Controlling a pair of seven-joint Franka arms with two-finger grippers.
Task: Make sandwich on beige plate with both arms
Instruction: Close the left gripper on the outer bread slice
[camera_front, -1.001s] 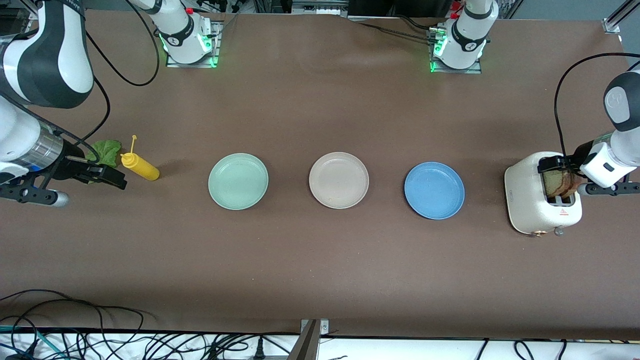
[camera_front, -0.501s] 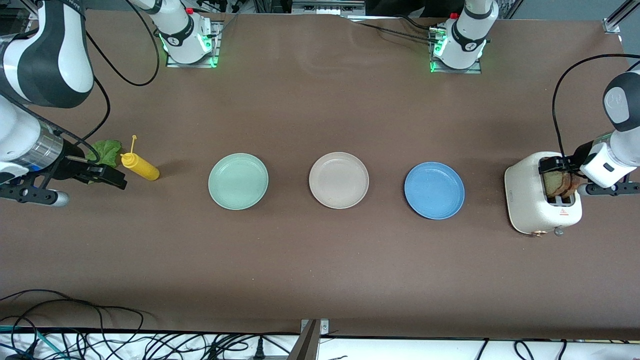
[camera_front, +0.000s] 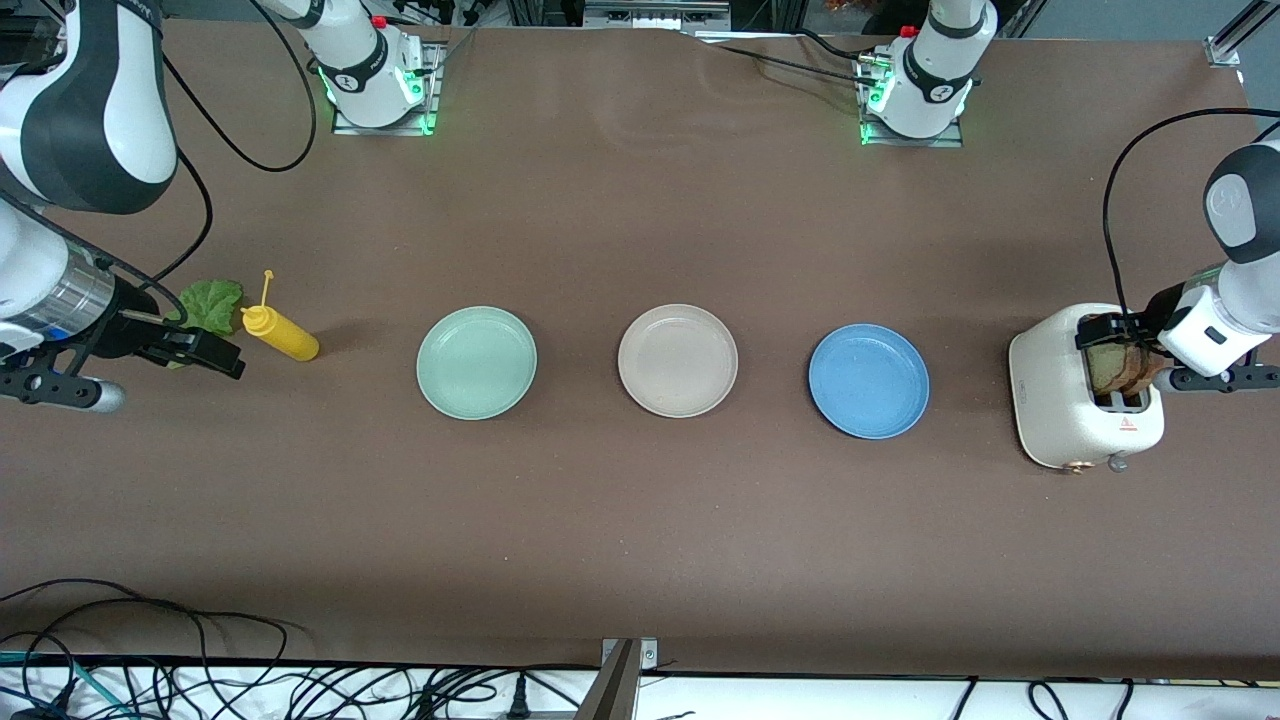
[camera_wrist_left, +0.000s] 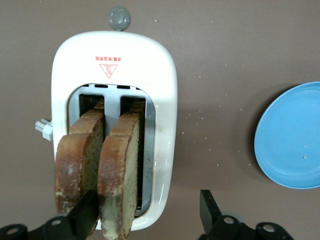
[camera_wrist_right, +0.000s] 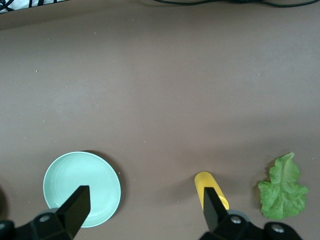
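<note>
Since a second ago, you see the right pincer (camera_front: 215, 352) shifted slightly, spread near one lettuce leaf (camera_front: 212, 303). Your left pincer (camera_wrist_left: 150, 215) straddles one of two toast slices (camera_wrist_left: 119, 185), fingers apart. One beige plate (camera_front: 678, 360) sits mid-tabletop, among three plates.

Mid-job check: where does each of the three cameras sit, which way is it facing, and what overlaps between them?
Front view: high across the brown table, facing both bases; shows both white arms and three round plates, matte beige plate in the middle.
Left wrist view: looks down on the cream toaster holding two brown toast slices; left tool open, one finger between the slices.
Right wrist view: looks down on the mint green plate, yellow squeeze bottle and green lettuce leaf; right tool open.
Shared: front and left wrist both show the blue plate.
</note>
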